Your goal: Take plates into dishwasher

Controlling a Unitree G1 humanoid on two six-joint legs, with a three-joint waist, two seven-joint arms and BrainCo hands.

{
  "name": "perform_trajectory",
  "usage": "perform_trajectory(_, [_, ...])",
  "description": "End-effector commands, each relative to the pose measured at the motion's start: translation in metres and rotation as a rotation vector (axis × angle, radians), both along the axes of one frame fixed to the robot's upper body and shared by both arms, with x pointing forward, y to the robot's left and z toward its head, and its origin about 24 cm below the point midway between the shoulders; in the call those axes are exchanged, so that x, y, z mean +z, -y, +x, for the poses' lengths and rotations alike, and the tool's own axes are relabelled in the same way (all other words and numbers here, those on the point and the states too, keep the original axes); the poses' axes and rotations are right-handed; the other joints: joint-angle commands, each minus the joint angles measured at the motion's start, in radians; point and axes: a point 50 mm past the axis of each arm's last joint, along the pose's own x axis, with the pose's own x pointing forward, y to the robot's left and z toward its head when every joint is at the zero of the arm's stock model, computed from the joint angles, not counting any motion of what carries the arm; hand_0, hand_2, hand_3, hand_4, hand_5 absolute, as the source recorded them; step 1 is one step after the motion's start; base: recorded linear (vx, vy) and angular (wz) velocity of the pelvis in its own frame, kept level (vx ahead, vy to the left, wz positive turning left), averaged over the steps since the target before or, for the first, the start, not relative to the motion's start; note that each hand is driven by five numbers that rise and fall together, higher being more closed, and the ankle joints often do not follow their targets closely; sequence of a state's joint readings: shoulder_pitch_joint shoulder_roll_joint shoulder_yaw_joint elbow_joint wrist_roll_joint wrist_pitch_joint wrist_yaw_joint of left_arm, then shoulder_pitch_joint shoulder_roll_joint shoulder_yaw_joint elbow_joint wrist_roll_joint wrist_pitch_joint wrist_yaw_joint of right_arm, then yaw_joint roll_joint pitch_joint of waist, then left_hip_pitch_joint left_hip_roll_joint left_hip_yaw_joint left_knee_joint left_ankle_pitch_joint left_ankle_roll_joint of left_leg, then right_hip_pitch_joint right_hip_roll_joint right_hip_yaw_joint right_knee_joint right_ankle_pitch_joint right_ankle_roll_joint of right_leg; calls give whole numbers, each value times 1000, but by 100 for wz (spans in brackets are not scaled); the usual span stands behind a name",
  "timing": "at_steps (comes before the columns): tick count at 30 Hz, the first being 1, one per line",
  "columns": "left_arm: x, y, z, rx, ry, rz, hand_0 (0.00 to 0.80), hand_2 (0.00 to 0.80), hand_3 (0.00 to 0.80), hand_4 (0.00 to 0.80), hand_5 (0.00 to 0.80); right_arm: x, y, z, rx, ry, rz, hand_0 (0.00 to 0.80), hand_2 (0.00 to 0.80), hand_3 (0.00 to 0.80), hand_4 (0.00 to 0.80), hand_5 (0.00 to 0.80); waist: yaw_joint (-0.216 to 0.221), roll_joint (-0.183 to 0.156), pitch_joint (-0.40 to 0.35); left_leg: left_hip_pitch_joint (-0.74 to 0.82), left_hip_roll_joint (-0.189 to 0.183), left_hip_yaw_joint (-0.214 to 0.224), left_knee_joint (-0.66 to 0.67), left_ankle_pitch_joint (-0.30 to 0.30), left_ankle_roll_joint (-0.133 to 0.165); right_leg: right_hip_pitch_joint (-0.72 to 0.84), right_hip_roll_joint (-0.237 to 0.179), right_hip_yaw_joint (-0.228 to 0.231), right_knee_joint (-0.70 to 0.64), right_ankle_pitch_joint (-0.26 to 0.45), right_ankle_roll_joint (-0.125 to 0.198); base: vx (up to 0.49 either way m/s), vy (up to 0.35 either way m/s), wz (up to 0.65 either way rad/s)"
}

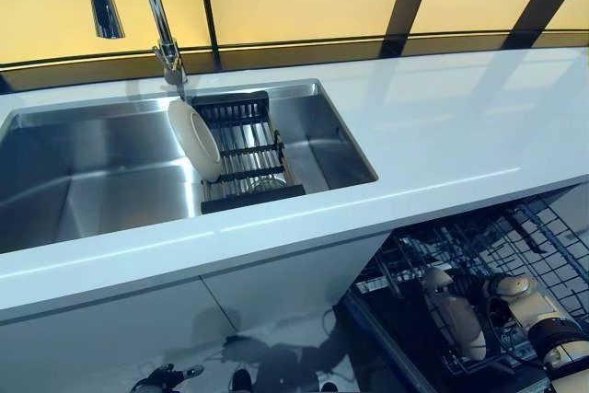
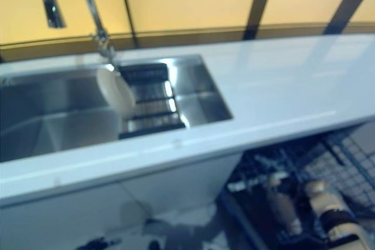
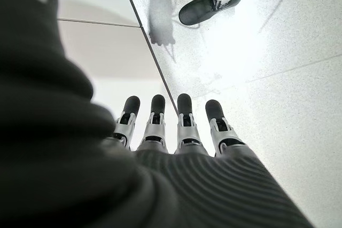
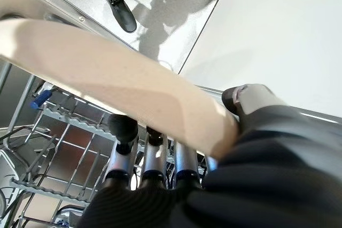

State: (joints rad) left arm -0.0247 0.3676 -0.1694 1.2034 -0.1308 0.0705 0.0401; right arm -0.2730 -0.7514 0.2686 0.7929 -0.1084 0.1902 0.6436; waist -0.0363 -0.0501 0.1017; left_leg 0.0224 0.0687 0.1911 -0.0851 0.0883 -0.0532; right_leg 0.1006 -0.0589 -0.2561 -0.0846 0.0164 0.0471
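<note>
- A round, smooth cream plate (image 1: 194, 139) leaned on edge in a black wire drying rack (image 1: 247, 158) inside the steel sink (image 1: 87, 172), set in a glossy white counter (image 1: 442, 126).
- A second cream plate (image 4: 128, 97) stood over the dishwasher's wire rack (image 1: 479, 255), the right hand (image 1: 525, 301) with its fingers (image 4: 124, 132) and thumb clamped on it.
- The left hand (image 3: 176, 132) hung over the floor, fingers straight and slightly apart.

Right hand (image 4: 160, 158) pinches edgewise; left hand (image 3: 176, 132) hangs straight-fingered.

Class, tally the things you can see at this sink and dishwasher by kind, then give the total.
Plates: 2, one in the sink rack, one in the right hand
Sinks: 1
Taps: 1
Sink racks: 1
Dishwasher racks: 1
Total: 6
</note>
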Motion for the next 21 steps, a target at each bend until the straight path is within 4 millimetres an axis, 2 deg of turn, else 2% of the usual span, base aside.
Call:
perform_trajectory(1, [3,0,15,-40,32,23,0,0,0,0,0,3,-6,13,38,26,-20,800,800,800,800,800,25,-23,-18,22,-52,35,-2,-69,38,-52,2,32,56,16,55,0,0,0])
perform_trajectory(2, [3,0,15,-40,32,23,0,0,0,0,0,3,-6,12,37,26,-20,800,800,800,800,800,25,-23,-18,22,-51,35,-2,-69,38,-52,2,32,56,16,55,0,0,0])
perform_trajectory(3, [4,-1,15,-38,33,24,0,0,0,0,0,5,-4,13,33,32,-29,242,242,242,242,242,24,-24,-17,23,-51,35,-2,-69,38,-52,2,34,57,16,55,0,0,0])
perform_trajectory(4, [4,-1,15,-37,33,24,0,0,0,0,0,6,-3,13,34,31,-29,169,169,169,169,169,24,-24,-17,23,-51,35,-2,-69,39,-52,2,34,56,17,55,0,0,0])
perform_trajectory(5, [4,-1,15,-35,33,25,0,0,0,0,0,8,-1,13,31,34,-32,0,0,0,0,0,22,-26,-18,23,-51,36,-2,-69,39,-52,2,36,56,17,55,0,0,0])
perform_trajectory(13, [6,-5,17,-22,36,32,0,0,0,0,0,28,6,19,26,54,-30,0,0,0,0,0,12,-36,-12,26,-47,40,-2,-68,39,-55,4,43,61,20,56,0,0,0])
perform_trajectory(17, [8,-10,17,-12,36,41,0,0,0,0,0,45,12,23,31,62,-31,0,0,0,0,0,3,-46,-8,30,-44,44,-2,-67,38,-54,6,48,61,24,56,0,0,0])
perform_trajectory(21, [10,-16,17,2,39,55,0,0,0,0,0,73,35,20,4,51,-59,0,0,0,0,0,-6,-60,-6,32,-40,47,-2,-66,37,-52,10,53,59,29,56,0,0,0])
